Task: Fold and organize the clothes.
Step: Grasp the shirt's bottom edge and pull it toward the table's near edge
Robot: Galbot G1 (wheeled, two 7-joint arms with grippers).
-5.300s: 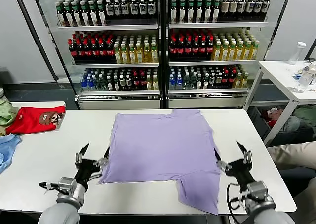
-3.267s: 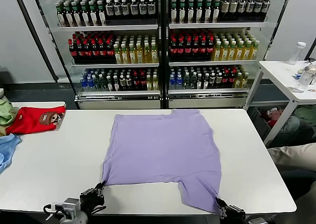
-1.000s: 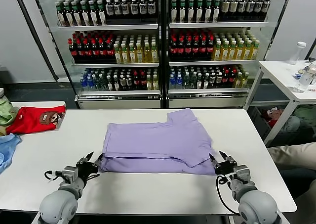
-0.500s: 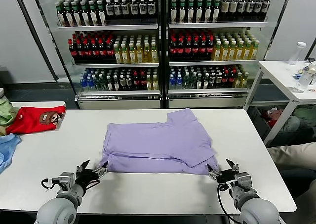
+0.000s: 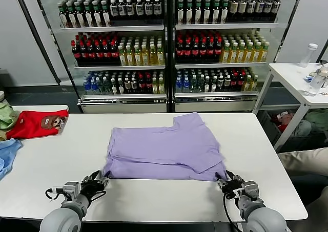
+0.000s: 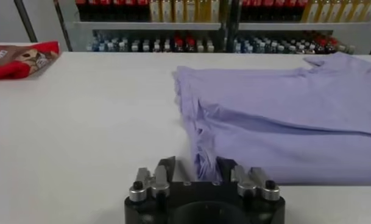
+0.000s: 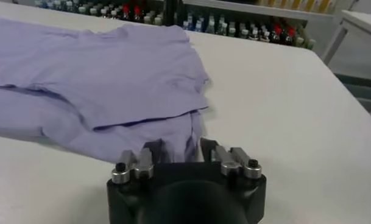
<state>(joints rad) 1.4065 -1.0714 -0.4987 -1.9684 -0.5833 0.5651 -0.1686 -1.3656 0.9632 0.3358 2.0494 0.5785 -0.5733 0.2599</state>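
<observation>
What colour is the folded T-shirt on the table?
Plain light purple T-shirt, clearest in the head view.
</observation>
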